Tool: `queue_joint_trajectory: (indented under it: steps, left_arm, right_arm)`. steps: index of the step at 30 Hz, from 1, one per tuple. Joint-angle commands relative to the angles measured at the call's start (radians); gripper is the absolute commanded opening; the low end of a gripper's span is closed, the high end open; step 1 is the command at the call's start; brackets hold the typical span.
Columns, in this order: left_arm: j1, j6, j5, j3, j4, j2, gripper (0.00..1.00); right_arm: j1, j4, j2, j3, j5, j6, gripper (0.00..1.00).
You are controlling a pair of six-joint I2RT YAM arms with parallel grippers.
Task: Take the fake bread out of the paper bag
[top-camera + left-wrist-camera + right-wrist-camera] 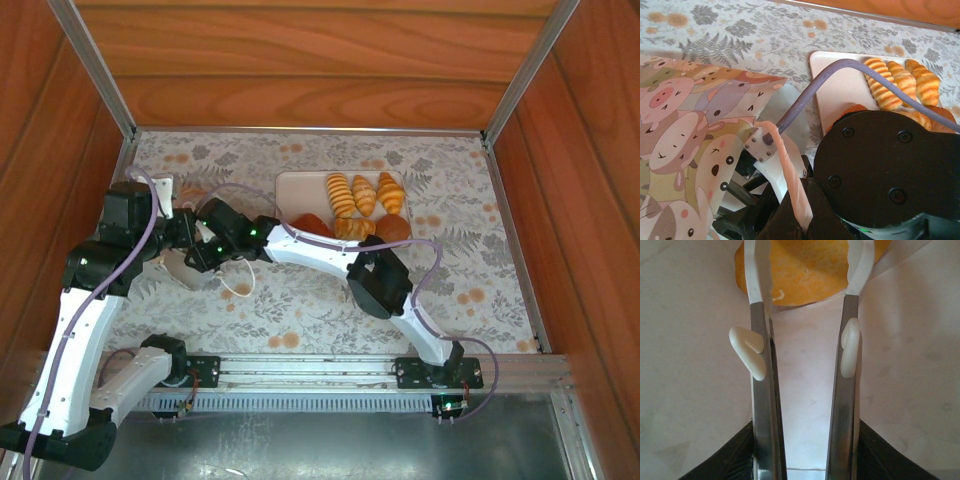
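My left claw (801, 223) clamped on the pink handle (785, 165) of the paper bag (690, 140); my right claw (809, 255) inside it, jaws parted over orange fake bread (805, 285), gripping nothing.

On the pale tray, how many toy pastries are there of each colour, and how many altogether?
Golden ridged pastries: 4
Reddish-brown pastries: 2
Total: 6
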Motion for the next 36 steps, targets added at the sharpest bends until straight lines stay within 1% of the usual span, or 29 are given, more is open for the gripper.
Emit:
queue_joint_trajectory:
  steps: [1, 4, 8, 15, 17, 20, 24, 28, 31, 33, 36]
  left_arm:
    - [-0.011, -0.019, 0.075, 0.014, 0.031, -0.015, 0.0]
    - [-0.01, -0.022, 0.059, 0.013, 0.032, -0.026, 0.0]
    - [-0.011, -0.025, 0.01, 0.01, 0.032, -0.046, 0.0]
    - [-0.011, -0.019, -0.057, -0.007, 0.031, -0.074, 0.0]
    - [-0.011, -0.016, -0.063, -0.012, 0.032, -0.074, 0.0]
    - [-0.011, -0.015, -0.063, -0.019, 0.032, -0.07, 0.0]
    - [-0.011, -0.017, -0.07, -0.031, 0.031, -0.07, 0.0]
    - [-0.012, -0.014, -0.063, -0.032, 0.031, -0.074, 0.0]
    - [-0.011, -0.015, -0.061, -0.032, 0.031, -0.083, 0.0]
    - [-0.012, -0.016, -0.054, -0.031, 0.031, -0.084, 0.0]
    - [-0.011, -0.018, -0.039, -0.029, 0.032, -0.084, 0.0]
  right_arm:
    - [0.005, 0.03, 0.06, 0.041, -0.073, 0.095, 0.48]
    - [0.001, 0.022, 0.07, 0.047, -0.072, 0.096, 0.48]
    - [-0.002, -0.02, 0.05, 0.023, -0.006, 0.066, 0.47]
    - [-0.006, -0.084, 0.0, -0.033, 0.06, 0.007, 0.42]
    - [-0.006, -0.097, -0.022, -0.056, 0.057, 0.0, 0.39]
    - [-0.006, -0.123, -0.056, -0.081, 0.05, -0.02, 0.37]
    - [-0.006, -0.167, -0.1, -0.104, 0.084, -0.052, 0.37]
    - [-0.009, -0.095, -0.161, -0.174, 0.115, -0.057, 0.37]
    - [-0.012, -0.016, -0.188, -0.209, 0.093, -0.057, 0.39]
    - [-0.012, -0.001, -0.188, -0.203, 0.087, -0.051, 0.41]
    - [-0.018, 0.014, -0.171, -0.18, 0.037, -0.04, 0.42]
